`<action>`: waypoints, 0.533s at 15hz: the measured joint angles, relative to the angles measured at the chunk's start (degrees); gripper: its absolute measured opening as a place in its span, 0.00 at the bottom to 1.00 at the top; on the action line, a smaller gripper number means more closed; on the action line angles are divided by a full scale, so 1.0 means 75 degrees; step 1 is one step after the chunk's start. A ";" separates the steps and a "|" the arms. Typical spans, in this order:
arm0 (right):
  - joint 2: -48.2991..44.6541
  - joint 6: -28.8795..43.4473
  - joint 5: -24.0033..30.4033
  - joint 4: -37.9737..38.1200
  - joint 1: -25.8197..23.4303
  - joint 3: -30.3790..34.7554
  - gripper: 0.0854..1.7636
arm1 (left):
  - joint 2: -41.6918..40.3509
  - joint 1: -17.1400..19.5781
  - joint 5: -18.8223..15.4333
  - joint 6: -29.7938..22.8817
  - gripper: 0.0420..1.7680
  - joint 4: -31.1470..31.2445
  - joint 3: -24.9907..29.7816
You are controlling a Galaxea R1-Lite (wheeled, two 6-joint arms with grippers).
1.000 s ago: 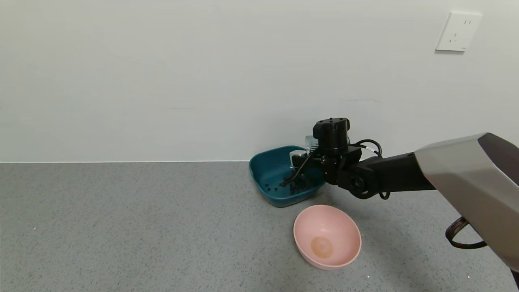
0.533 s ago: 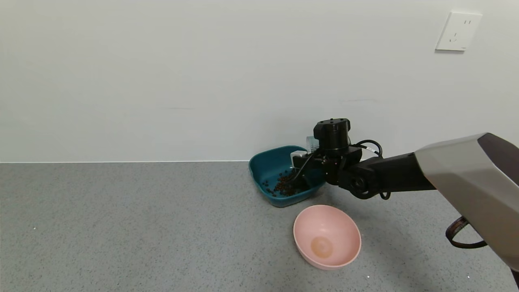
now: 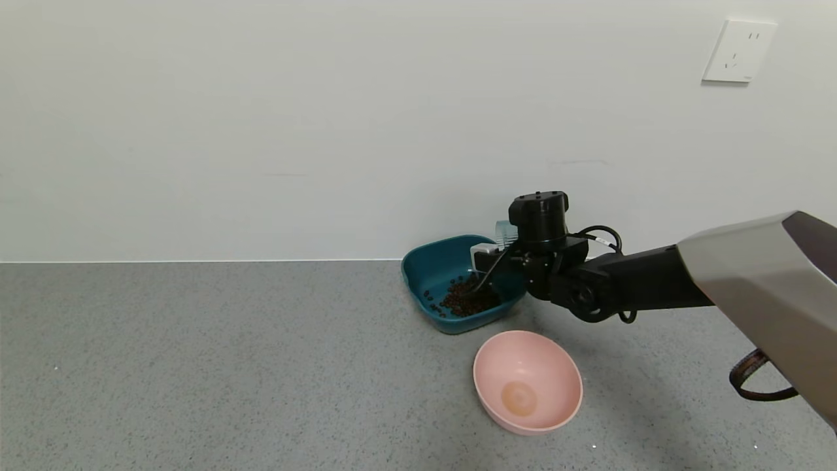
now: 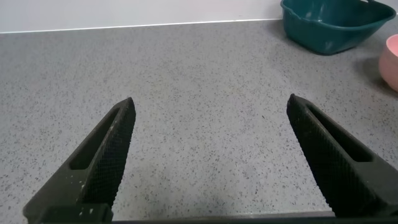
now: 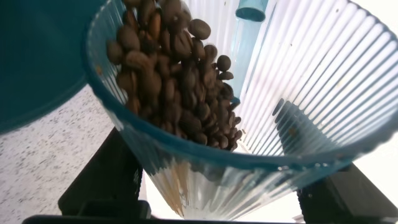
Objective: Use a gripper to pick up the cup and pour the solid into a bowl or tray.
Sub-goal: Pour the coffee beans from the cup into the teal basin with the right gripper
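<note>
My right gripper (image 3: 502,252) is shut on the ribbed translucent cup (image 3: 503,231) and holds it tilted over the dark teal basin (image 3: 425,261) by the wall. In the right wrist view the cup (image 5: 298,93) fills the picture, with brown beans (image 5: 168,68) sliding toward its rim. A pile of beans (image 3: 465,302) lies in the basin. My left gripper (image 4: 211,124) is open and empty over bare table, with the basin (image 4: 329,25) far off in its view.
A round pink bowl (image 3: 527,381) stands empty on the grey speckled table (image 3: 196,366), just in front of the basin; its edge shows in the left wrist view (image 4: 392,53). The white wall rises right behind the basin. A socket (image 3: 739,51) is on the wall.
The bean pile in the teal basin has grown from a few scattered pieces to a heap. My right gripper with the cup has shifted slightly right.
</note>
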 joint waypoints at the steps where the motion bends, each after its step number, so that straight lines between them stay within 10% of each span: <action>1: -0.0063 0.0184 0.0008 0.0021 -0.0015 0.0096 0.76 | 0.0000 0.0000 0.0000 0.0000 0.99 0.0000 0.0000; 8: -0.0629 0.1547 0.0361 0.0047 -0.0021 0.0915 0.76 | 0.0000 0.0000 0.0000 0.0000 0.99 0.0000 0.0000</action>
